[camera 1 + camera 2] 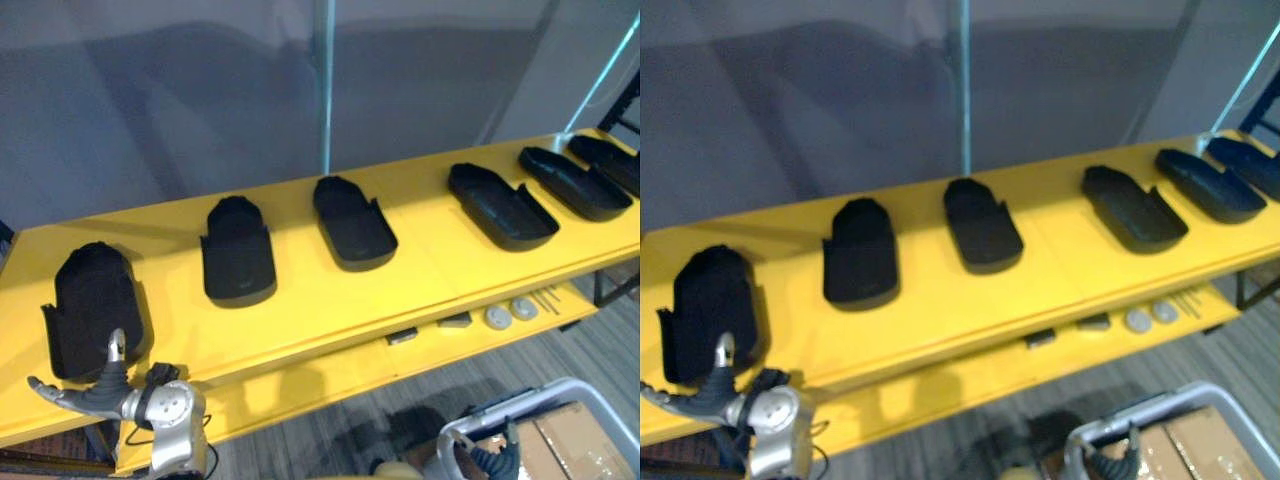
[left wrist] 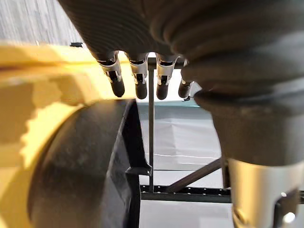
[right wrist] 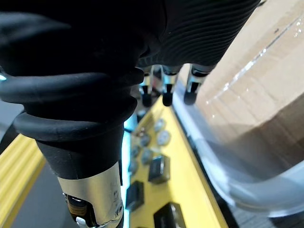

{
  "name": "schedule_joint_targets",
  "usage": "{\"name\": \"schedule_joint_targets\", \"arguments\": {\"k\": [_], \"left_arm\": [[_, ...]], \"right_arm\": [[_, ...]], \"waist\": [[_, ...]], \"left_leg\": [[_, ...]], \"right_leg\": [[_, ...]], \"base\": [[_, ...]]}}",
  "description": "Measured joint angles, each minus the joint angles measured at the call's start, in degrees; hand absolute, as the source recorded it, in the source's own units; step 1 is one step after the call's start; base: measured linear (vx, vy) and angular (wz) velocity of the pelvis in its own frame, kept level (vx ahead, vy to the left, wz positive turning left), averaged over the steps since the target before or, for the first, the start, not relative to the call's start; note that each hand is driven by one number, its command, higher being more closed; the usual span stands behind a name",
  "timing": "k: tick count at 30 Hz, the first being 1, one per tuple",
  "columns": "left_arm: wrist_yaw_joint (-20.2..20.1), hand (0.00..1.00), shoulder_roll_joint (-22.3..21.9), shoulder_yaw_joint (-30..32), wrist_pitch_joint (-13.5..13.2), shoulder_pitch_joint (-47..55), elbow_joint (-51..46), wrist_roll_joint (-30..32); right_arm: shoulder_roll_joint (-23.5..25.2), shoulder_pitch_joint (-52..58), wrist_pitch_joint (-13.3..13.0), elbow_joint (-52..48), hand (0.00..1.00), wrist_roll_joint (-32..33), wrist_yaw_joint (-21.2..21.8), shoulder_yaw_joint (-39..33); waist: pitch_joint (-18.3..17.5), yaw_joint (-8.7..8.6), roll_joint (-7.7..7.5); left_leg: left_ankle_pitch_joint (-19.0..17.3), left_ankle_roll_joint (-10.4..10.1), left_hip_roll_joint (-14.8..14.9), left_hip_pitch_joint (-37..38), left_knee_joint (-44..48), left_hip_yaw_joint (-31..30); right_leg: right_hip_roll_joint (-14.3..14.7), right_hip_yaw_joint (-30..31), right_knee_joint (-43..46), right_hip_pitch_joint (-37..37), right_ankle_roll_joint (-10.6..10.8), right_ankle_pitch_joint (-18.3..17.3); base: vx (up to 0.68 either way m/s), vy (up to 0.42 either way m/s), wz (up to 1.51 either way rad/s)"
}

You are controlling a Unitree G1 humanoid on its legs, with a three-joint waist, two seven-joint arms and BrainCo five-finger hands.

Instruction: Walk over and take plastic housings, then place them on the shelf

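Six black housings lie in a row along the yellow shelf. Toward the right of the lower ledge sit two round discs and two small dark blocks. Near right, one clear bin holds one cardboard box.

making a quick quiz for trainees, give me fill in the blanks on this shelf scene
The row of black housings counts ___ pieces. The shelf they lie on is coloured ___. The left hand, fingers open, is nearest the housing at the row's ___ end. Two round grey discs lie on the ___ ledge.
Missing words: six; yellow; left; lower.
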Motion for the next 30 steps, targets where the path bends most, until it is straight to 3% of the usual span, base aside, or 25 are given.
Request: {"name": "schedule_joint_targets", "arguments": {"k": [4,11,22,26,28,30], "left_arm": [[-1.0,0.00,0.4,1.4,1.7,-0.2,0.4,0.0],[-8.3,0.00,2.6,1.9,5.7,-0.1,3.5,-2.3],[-10.0,0.00,4.2,2.2,7.3,-0.2,6.2,-4.2],[-8.3,0.00,4.1,2.6,4.4,0.9,4.6,-4.1],[-6.5,0.00,3.1,3.9,1.3,3.0,-1.8,-3.3],[-4.8,0.00,0.5,4.3,-3.2,7.0,-15.5,1.5]], "right_arm": [[0.0,0.4,0.2,0.0,0.00,0.0,0.4,0.0],[-0.8,0.3,1.3,-0.1,0.00,0.0,1.3,0.0],[-1.6,0.5,1.5,-0.1,0.00,0.0,2.7,0.0],[-1.7,0.6,1.5,-0.1,0.00,0.0,3.2,0.0],[-1.7,0.7,1.5,-0.1,0.00,0.0,3.2,0.0],[-1.7,2.4,1.5,-0.6,0.00,0.0,3.2,-0.1]], "waist": [[0.0,-0.03,-0.02],[-0.1,-0.01,0.05],[0.2,-0.10,1.13],[0.5,0.04,1.41],[0.5,0.03,1.26],[0.7,0.24,1.25]], "left_leg": [[0.0,0.0,-0.1,0.1,-0.1,0.0],[0.0,0.0,-0.1,0.9,-0.2,0.0],[0.0,0.0,-0.1,0.9,-0.2,0.0],[0.0,0.0,-0.1,0.9,-0.2,-0.1],[0.0,0.0,-0.1,0.8,-0.3,-0.2],[0.0,0.1,-0.1,0.7,-0.5,-0.4]], "right_leg": [[0.0,0.0,0.0,0.1,0.0,0.0],[0.0,0.1,0.0,0.7,0.0,0.0],[0.0,0.1,0.1,0.7,0.0,-0.1],[0.0,0.1,0.1,0.7,-0.1,-0.1],[0.0,0.1,0.2,0.6,0.0,-0.3],[-0.1,0.0,0.3,0.6,-0.1,-0.6]], "base": [[0.00,0.000,0.00],[0.00,0.000,0.00],[0.00,0.000,0.00],[0.00,0.000,0.00],[0.00,0.000,0.00],[0.00,0.000,0.06]]}}
